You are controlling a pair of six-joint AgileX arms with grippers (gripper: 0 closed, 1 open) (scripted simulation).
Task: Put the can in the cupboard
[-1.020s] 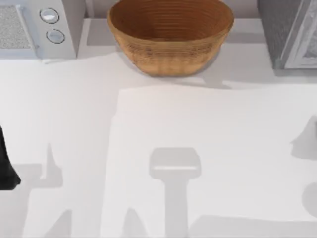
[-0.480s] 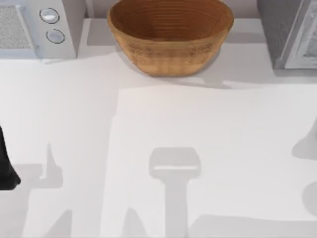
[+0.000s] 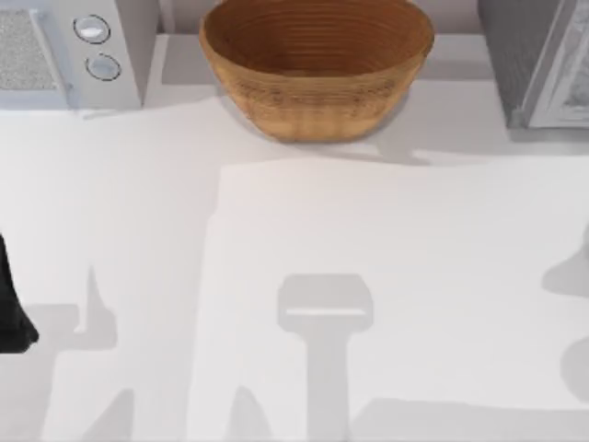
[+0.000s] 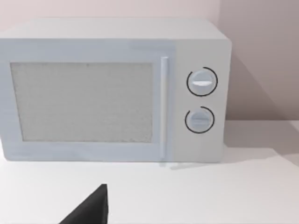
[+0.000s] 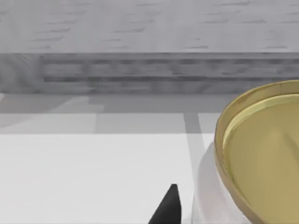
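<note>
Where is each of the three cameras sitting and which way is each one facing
Top view: above the table, looking down at the basket, microwave and cupboard; the left arm is at the left edge.
Left wrist view: faces the microwave front; a dark left pincer tip shows.
Right wrist view: close to the can, facing the cupboard; a right pincer tip shows.
Shared: the top and left wrist views both hold the microwave.
</note>
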